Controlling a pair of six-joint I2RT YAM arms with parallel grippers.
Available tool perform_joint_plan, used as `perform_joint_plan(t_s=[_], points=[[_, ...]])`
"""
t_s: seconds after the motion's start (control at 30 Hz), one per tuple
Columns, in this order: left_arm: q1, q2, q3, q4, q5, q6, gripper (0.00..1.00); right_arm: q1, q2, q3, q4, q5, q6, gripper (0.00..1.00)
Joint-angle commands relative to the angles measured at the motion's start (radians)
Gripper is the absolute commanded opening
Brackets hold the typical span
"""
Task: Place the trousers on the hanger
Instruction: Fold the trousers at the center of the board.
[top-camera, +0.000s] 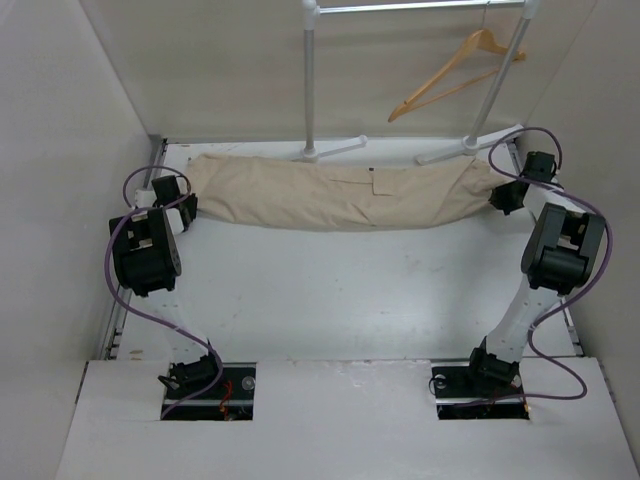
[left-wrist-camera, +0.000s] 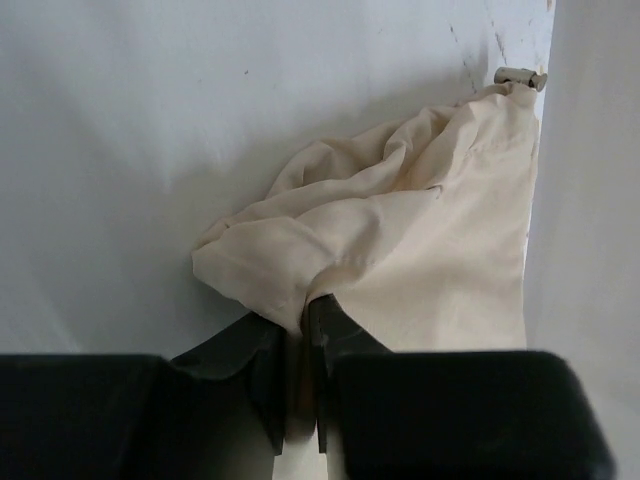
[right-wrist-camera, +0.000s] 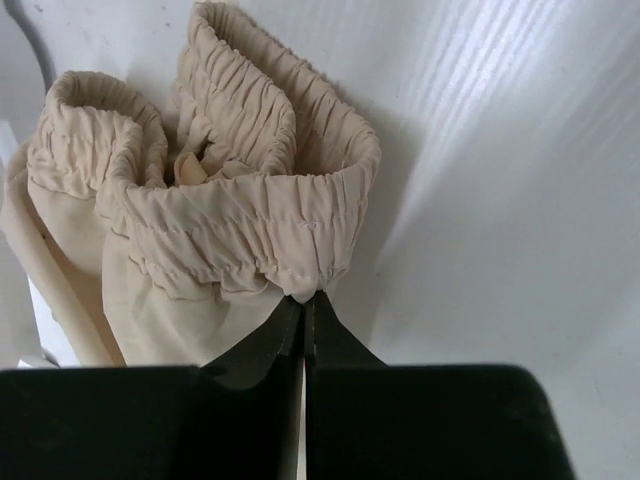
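Note:
The beige trousers (top-camera: 340, 195) lie folded lengthwise in a long band across the back of the table. My left gripper (top-camera: 188, 204) is shut on the leg end, and the left wrist view shows crumpled cloth (left-wrist-camera: 400, 230) pinched between that gripper's (left-wrist-camera: 303, 322) jaws. My right gripper (top-camera: 502, 196) is shut on the waist end; in the right wrist view the gathered elastic waistband (right-wrist-camera: 240, 230) is nipped at its lower edge by this gripper (right-wrist-camera: 306, 300). The wooden hanger (top-camera: 455, 75) hangs by its hook from the rack bar at the upper right, above and behind the trousers.
The white clothes rack has one pole (top-camera: 310, 90) at the middle back and a slanted pole (top-camera: 505, 70) on the right. Its feet (top-camera: 335, 150) rest on the table just behind the trousers. White walls close in the left, right and back sides.

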Motion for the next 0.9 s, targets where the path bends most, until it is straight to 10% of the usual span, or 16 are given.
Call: perform_joint_plan(t_s=[0.0,0.7,0.87], points=[[0.007,0.014,0.018,-0.075,-0.039,0.018,0.07,0.003,-0.016,0.033,-0.064,0.031,0.001,0.02],[0.213,-0.661,-0.413,-0.562,-0.255,0.162,0.03,-0.051,-0.791,-0.755,-0.034,0.114,0.029,0.00],[0.173,-0.736,-0.408,-0.618,-0.303,0.210,0.38,-0.045,-0.945,-0.844,-0.070,0.148,-0.041,0.19]])
